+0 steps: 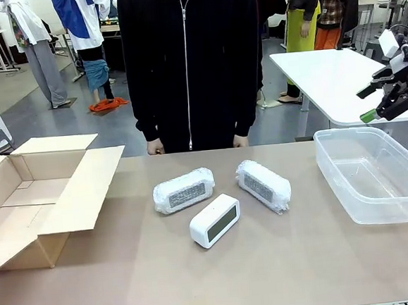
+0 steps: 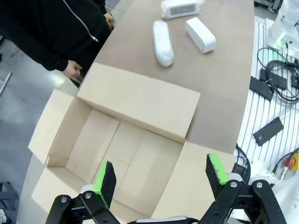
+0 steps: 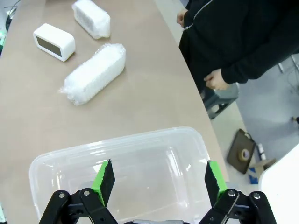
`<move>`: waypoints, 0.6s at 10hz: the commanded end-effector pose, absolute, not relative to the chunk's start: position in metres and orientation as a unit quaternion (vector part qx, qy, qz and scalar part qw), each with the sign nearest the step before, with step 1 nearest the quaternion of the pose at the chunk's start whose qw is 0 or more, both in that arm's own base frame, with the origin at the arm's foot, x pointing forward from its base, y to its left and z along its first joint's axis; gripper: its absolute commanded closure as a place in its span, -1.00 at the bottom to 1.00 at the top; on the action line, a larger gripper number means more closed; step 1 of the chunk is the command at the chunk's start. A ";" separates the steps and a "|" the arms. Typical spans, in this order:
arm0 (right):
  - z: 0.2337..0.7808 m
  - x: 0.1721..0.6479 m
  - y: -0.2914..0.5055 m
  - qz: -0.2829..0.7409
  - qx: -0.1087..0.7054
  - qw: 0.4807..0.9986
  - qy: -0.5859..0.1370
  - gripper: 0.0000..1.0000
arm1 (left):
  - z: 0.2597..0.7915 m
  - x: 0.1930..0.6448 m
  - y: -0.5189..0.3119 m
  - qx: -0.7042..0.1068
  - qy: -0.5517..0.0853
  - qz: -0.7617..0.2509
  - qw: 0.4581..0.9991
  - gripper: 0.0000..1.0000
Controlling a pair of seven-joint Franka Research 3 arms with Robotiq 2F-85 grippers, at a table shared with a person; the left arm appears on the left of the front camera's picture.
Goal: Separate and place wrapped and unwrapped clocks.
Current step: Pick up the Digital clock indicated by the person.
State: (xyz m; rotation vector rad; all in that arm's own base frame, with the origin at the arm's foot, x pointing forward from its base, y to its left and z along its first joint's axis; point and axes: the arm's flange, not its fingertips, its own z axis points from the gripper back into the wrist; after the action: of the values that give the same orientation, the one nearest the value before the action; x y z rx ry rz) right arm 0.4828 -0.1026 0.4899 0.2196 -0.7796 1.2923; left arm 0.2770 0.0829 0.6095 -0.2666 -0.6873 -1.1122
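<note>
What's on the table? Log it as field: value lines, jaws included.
bare clock: table middle, nearest the robot
left wrapped clock: behind the bare clock, to its left
right wrapped clock: behind it, to its right
cardboard box: open, empty, left end
plastic tub: empty, right end
left jaws: open, above the cardboard box
right jaws: open, above the plastic tub

You're in a robotics lab — a white worktable, loose cables and a red stop button flank your tabletop.

On my screen the tan flat tabletop carries an open brown cardboard box at left and a clear rectangular plastic tub at right. Between them lie two bubble-wrapped white clocks and one bare white rectangular clock.
</note>
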 end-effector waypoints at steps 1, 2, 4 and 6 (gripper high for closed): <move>0.496 0.481 -0.103 0.579 0.098 0.734 -0.341 -1.00 | 0.608 0.280 0.100 -0.111 -0.299 -0.547 0.774 -1.00; 0.495 0.481 -0.103 0.576 0.099 0.735 -0.344 -1.00 | 0.608 0.286 0.102 -0.111 -0.300 -0.567 0.759 -1.00; 0.493 0.481 -0.101 0.565 0.091 0.745 -0.343 -1.00 | 0.611 0.295 0.102 -0.108 -0.304 -0.563 0.761 -1.00; 0.490 0.482 -0.105 0.582 0.099 0.726 -0.353 -1.00 | 0.607 0.281 0.096 -0.113 -0.306 -0.551 0.768 -1.00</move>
State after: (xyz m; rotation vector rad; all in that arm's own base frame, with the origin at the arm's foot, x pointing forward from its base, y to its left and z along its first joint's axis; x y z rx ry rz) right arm 0.4823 -0.1054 0.4905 0.2178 -0.7759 1.2721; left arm 0.2876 0.0960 0.6071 -0.2415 -0.6547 -1.2008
